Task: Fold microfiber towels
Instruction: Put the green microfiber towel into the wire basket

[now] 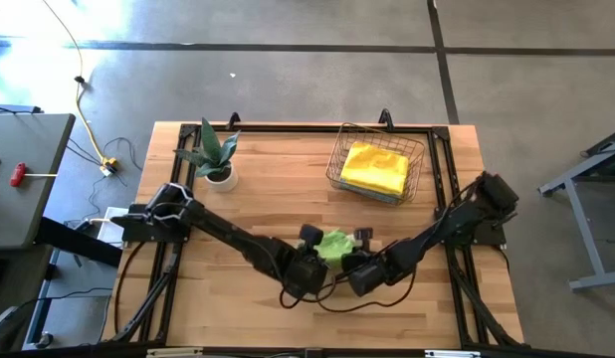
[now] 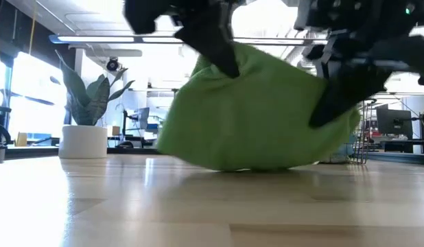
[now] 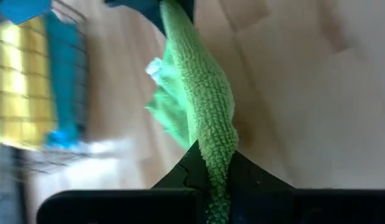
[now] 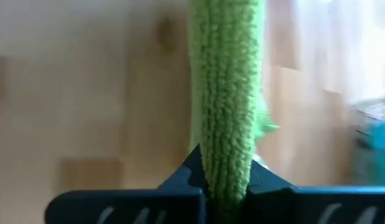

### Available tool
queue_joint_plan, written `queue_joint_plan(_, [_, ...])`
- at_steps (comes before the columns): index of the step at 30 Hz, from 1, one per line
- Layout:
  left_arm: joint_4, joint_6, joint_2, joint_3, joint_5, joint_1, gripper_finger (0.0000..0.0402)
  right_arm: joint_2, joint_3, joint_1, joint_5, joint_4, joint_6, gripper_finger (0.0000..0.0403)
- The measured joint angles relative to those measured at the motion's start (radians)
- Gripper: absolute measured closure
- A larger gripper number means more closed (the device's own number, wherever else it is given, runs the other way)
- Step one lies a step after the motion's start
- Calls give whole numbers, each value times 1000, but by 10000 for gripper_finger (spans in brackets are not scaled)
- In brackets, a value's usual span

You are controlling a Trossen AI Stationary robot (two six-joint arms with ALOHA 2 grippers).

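While both arms are meeting mid-worktop, the left pincer (image 1: pixel 309 267) and right pincer (image 1: pixel 362 272) are each pinching the lime green towel (image 1: pixel 335 245), lifting it; putting it in the basket probably comes next.

Grey concrete floor (image 1: pixel 288 80) with dark seams; bright ceiling lights (image 2: pixel 95 41).

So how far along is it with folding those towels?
Done, it seems: a yellow towel lies folded in the wire basket on top of a teal one. In hand: the left gripper and right gripper are each shut on an edge of the lime green towel, which is held between them, already folded. Left: putting it in the basket; I see no other loose towels.
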Motion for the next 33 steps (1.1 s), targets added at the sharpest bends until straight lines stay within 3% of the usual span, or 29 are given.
queue_joint_plan(5, [6, 289, 0, 59, -90, 48, 394, -125, 0, -48, 56, -185, -19, 400])
queue_joint_plan(9, [106, 524, 0, 110, -232, 113, 394, -229, 0, -120, 60, -279, -84, 401])
queue_joint_plan(12, [165, 680, 0, 175, -262, 180, 394, -314, 0, -183, 76, -333, -127, 401])
queue_joint_plan(20, [276, 962, -2, 315, -2, 359, 394, -548, 0, -345, 121, -407, -238, 402])
queue_joint_plan(24, [401, 983, -1, 320, 209, 458, 394, -618, 0, -435, 122, -409, -292, 402])
queue_joint_plan(28, [410, 1035, -1, 314, 479, 546, 394, -639, 0, -520, 120, -420, -354, 402])
queue_joint_plan(30, [424, 1002, -1, 296, 544, 575, 394, -640, 0, -562, 120, -441, -381, 402])
queue_joint_plan(33, [458, 920, 0, 261, 555, 610, 394, -638, 0, -624, 120, -479, -418, 403])
